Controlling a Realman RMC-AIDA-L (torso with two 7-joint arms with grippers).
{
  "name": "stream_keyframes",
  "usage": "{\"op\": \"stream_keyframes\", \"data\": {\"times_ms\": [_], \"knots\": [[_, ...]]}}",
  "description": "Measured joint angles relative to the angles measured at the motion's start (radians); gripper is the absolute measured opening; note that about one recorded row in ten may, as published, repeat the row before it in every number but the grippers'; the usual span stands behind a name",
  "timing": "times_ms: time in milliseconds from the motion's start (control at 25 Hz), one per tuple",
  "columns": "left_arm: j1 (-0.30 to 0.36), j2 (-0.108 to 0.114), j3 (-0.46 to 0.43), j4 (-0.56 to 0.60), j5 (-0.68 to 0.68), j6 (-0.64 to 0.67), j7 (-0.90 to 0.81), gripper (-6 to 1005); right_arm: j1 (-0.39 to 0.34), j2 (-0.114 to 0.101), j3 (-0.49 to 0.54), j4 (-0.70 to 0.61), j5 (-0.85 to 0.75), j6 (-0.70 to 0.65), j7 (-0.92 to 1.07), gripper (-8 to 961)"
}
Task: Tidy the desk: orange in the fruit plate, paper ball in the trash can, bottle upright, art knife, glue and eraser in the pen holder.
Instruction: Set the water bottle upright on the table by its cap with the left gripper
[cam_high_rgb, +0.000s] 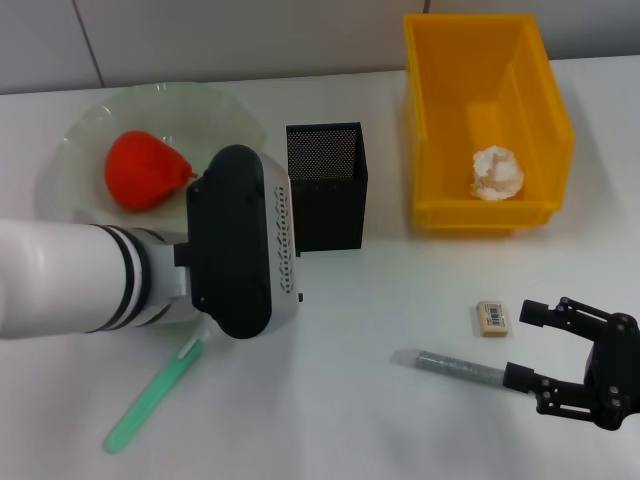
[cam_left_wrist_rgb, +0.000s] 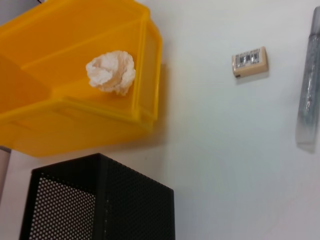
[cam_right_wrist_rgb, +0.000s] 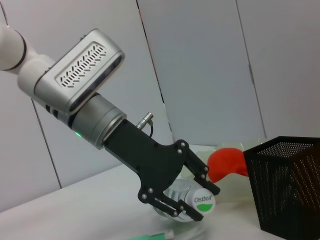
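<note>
White desk (cam_high_rgb: 380, 330) against grey wall panels. The left gripper (cam_right_wrist_rgb: 192, 192) is clenched around a bottle (cam_right_wrist_rgb: 200, 201) with a white-and-green cap, low over the desk beside the black mesh pen holder (cam_high_rgb: 328, 188). The right gripper (cam_high_rgb: 545, 350) hangs released at the tip of a grey tube (cam_high_rgb: 455, 366), with the eraser (cam_high_rgb: 493, 317) nearby. A green knife (cam_high_rgb: 155, 395) lies near. The red fruit (cam_high_rgb: 145, 170) sits on the plate (cam_high_rgb: 95, 125); the paper ball (cam_high_rgb: 497, 173) lies in the yellow bin (cam_high_rgb: 430, 120).
</note>
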Motion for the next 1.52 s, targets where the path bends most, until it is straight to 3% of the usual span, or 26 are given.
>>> {"op": "stream_keyframes", "data": {"times_ms": [440,800,1520], "knots": [[0.070,0.002,-0.053,0.081,-0.053,0.018,-0.005,421,0.010,0.000,-0.001,0.000,0.000,-0.004,0.009,826],[0.104,0.004,-0.185,0.087,-0.347,0.080,0.182,422,0.017,-0.003,-0.002,0.000,0.000,-0.004,0.018,826],[0.113,0.001,-0.328,0.024,-0.533,0.101,0.227,424,0.020,-0.003,-0.006,0.001,0.000,-0.004,0.019,826]]}}
